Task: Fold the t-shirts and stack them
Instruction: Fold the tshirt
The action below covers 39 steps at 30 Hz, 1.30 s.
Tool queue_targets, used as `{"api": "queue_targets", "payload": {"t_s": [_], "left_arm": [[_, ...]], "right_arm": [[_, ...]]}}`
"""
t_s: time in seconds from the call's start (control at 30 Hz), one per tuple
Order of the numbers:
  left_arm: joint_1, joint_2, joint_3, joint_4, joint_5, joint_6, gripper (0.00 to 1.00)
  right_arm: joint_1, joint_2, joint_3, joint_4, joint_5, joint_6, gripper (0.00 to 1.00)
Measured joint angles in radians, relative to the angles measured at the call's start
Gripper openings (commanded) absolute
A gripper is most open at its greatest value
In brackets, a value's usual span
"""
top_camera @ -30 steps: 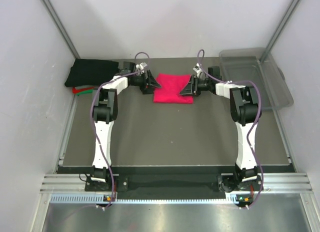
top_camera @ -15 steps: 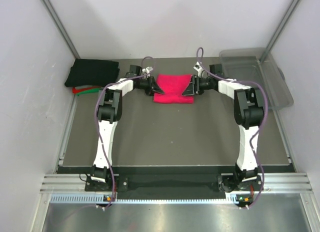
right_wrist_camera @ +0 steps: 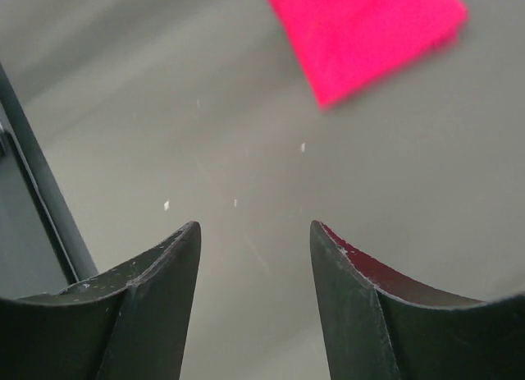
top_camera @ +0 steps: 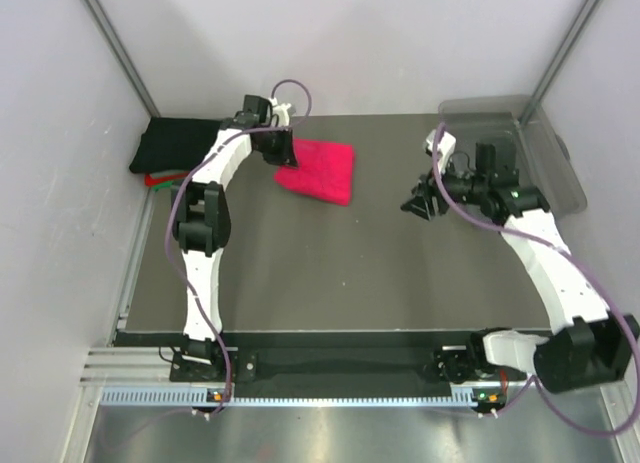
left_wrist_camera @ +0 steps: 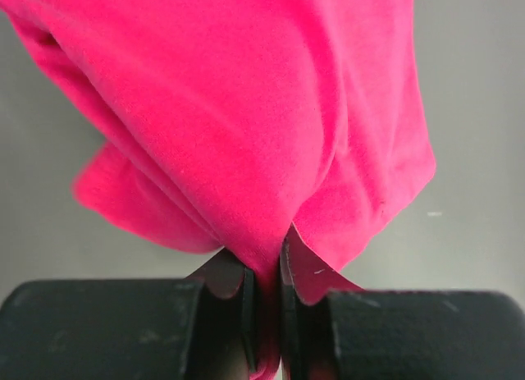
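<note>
A folded pinkish-red t-shirt [top_camera: 318,170] lies tilted on the dark table at the back centre. My left gripper [top_camera: 284,155] is shut on its left edge; in the left wrist view the cloth [left_wrist_camera: 246,125] bunches up between the closed jaws of that gripper [left_wrist_camera: 267,261]. A stack of folded t-shirts sits in the back left corner: a black one [top_camera: 180,143] on top, with red [top_camera: 160,178] and green [top_camera: 176,183] edges showing beneath. My right gripper [top_camera: 418,204] hangs open over bare table right of the pink shirt; its wrist view shows that gripper [right_wrist_camera: 254,232] empty, the shirt's corner [right_wrist_camera: 365,31] ahead.
A clear plastic bin [top_camera: 510,153] stands at the back right, close behind the right arm. White walls with metal posts close in the table on three sides. The dark mat [top_camera: 340,273] ends at a rail along the near edge.
My left gripper closed on the shirt's left edge and drew it left, turning it askew. My right gripper let go of the right edge and pulled back to the right and nearer.
</note>
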Motion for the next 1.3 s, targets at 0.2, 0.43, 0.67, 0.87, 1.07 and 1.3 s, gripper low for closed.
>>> {"api": "queue_targets", "payload": {"t_s": [0.2, 0.43, 0.67, 0.87, 1.07, 1.3], "left_arm": [[0.038, -0.047, 0.097, -0.162, -0.239, 0.197, 0.00], [0.050, -0.047, 0.256, -0.285, -0.542, 0.370, 0.00], [0.048, -0.051, 0.269, -0.288, -0.765, 0.494, 0.00], [0.048, -0.071, 0.269, -0.270, -0.866, 0.555, 0.00], [0.048, -0.141, 0.242, -0.200, -0.953, 0.621, 0.00], [0.056, -0.205, 0.241, -0.109, -1.024, 0.660, 0.00]], "right_arm": [[0.000, -0.203, -0.135, -0.105, 0.069, -0.056, 0.57], [-0.003, -0.397, -0.263, -0.122, 0.099, -0.066, 0.59], [-0.054, -0.446, -0.346, -0.114, 0.086, -0.058, 0.61], [-0.077, -0.462, -0.358, -0.105, 0.062, -0.053, 0.61], [-0.097, -0.474, -0.368, -0.082, 0.042, -0.046, 0.62], [-0.139, -0.500, -0.393, -0.072, 0.018, -0.031, 0.63]]}}
